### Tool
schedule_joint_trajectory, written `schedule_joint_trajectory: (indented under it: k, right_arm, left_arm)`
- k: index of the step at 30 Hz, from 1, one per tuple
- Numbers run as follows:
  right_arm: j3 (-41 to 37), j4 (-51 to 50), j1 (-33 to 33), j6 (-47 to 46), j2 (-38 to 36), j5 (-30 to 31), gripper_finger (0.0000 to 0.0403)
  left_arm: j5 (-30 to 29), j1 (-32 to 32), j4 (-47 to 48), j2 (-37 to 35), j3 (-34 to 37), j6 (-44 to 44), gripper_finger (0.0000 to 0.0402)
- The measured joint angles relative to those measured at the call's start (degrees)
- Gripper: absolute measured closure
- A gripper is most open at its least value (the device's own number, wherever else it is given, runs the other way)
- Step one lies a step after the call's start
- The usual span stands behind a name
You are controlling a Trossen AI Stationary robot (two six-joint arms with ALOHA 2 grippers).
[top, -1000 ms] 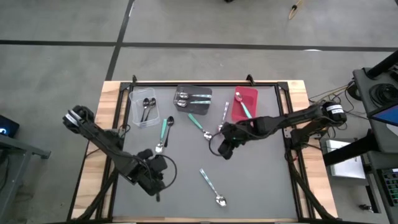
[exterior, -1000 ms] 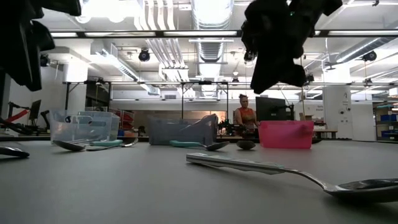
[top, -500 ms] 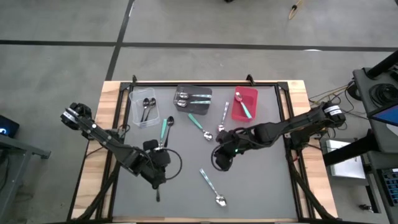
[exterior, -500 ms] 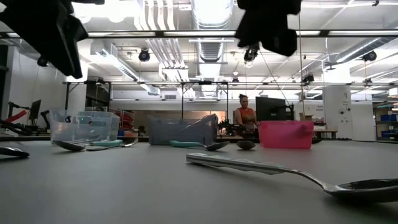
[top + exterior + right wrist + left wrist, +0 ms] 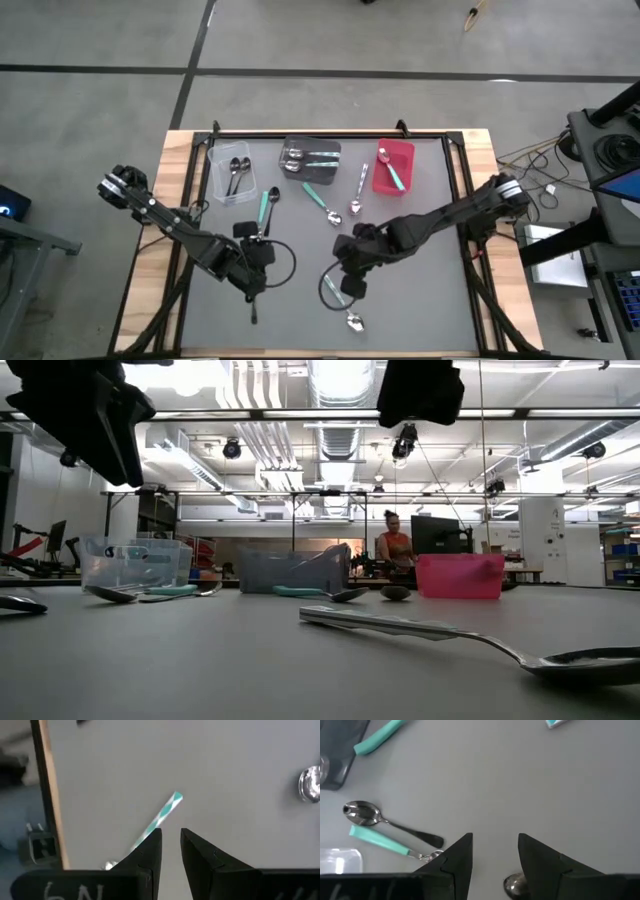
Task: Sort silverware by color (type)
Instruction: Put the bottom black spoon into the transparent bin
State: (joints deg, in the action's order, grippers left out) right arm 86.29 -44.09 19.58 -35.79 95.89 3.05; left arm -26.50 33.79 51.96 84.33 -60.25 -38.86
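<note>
Loose silverware lies flat on the grey mat [image 5: 420,300]. A teal-handled spoon [image 5: 340,300] lies near the front edge, and my right gripper [image 5: 347,283] hovers well above it, open by a narrow gap. In the right wrist view that spoon's handle [image 5: 162,815] runs behind one finger and nothing sits between them. My left gripper [image 5: 255,278] hangs open above a black spoon [image 5: 253,308], whose dark bowl [image 5: 514,885] shows below its fingers. Ahead of it lie another black spoon [image 5: 390,822] and a teal-handled one [image 5: 380,840]. Both grippers [image 5: 80,410] [image 5: 420,390] are clear of the mat.
Along the far edge stand a clear bin [image 5: 232,175], a dark grey bin [image 5: 310,157] and a red bin [image 5: 393,165], each with spoons in it. More spoons lie mid-mat [image 5: 322,200] [image 5: 357,190] [image 5: 264,212]. The mat's near right part is free.
My right gripper has swung from beside the red bin toward the table's near edge and left, rising as it went, and now stands over the teal-handled spoon. My left gripper rolled about its own axis and shifted slightly toward the far edge, then kept still. No spoon has moved.
</note>
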Motion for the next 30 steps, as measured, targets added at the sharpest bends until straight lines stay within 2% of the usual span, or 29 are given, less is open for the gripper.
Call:
schedule_joint_trajectory:
  k: [3, 9, 15, 19, 24, 30]
  right_arm:
    - [1.75, -1.47, 1.00, 4.42, 1.36, -0.05, 0.0342]
    - [1.95, -2.50, 1.59, 5.82, 1.73, -0.09, 0.0342]
    - [1.95, -5.33, 1.55, 6.49, 0.87, 0.10, 0.0342]
    - [1.85, -7.10, 1.57, 10.18, 0.33, 2.28, 0.0342]
    - [1.67, -7.98, 2.18, 18.89, -0.19, 6.55, 0.0342]
    - [1.61, -8.02, 2.14, 20.05, -0.21, 9.37, 0.0342]
  left_arm:
    - [1.83, -0.03, 0.61, -0.01, 0.00, 3.12, 0.0263]
    - [12.72, -0.12, 3.74, 0.00, 0.00, 1.41, 0.0263]
    - [23.66, -0.02, 7.81, -0.02, -1.52, -12.08, 0.0263]
    - [27.63, 1.55, 7.42, 0.02, -1.55, -23.48, 0.0263]
    - [26.66, 5.43, 2.86, 0.11, -1.51, -34.57, 0.0263]
    - [19.65, 11.06, 0.57, 0.13, -1.49, -50.22, 0.0263]
